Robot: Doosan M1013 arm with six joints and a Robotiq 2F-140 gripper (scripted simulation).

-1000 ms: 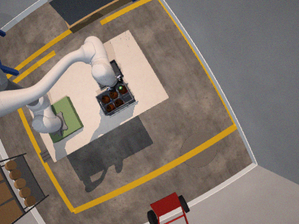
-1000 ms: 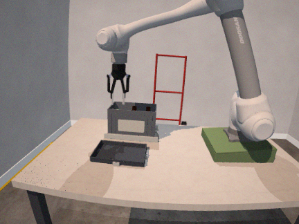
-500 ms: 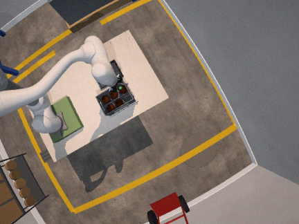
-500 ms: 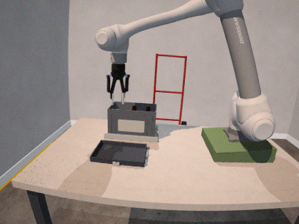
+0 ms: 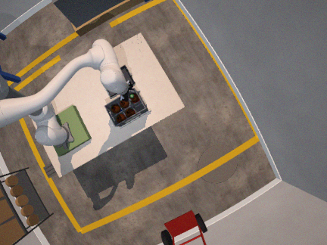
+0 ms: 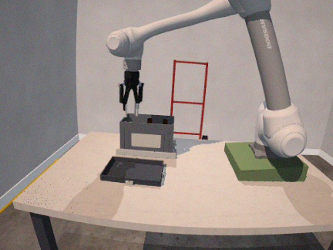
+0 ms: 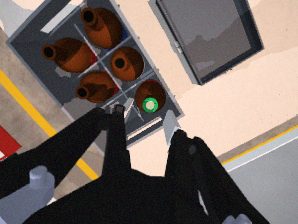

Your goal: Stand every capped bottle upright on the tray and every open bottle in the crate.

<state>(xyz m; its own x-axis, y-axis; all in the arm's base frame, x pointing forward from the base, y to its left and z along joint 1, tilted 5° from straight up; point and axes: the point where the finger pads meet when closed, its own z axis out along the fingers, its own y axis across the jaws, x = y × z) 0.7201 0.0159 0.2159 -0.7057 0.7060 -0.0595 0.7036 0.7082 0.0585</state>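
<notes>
A grey crate (image 6: pixel 146 136) with six cells stands on the table; it also shows in the wrist view (image 7: pixel 100 65) and from above (image 5: pixel 126 107). Several open brown bottles (image 7: pixel 125 63) stand or lean in its cells. One brown bottle with a green cap (image 7: pixel 150 104) stands in a corner cell (image 5: pixel 132 96). The dark tray (image 6: pixel 132 170) (image 7: pixel 210 37) lies empty in front of the crate. My gripper (image 6: pixel 131 112) hangs straight above the capped bottle's cell, fingertips about at the crate rim. Its fingers stand partly apart on either side of the cap, with nothing held between them.
The arm's green base block (image 6: pixel 266 166) sits at the table's right. A red frame (image 6: pixel 189 100) stands behind the table. The crate's cell walls lie close around the capped bottle.
</notes>
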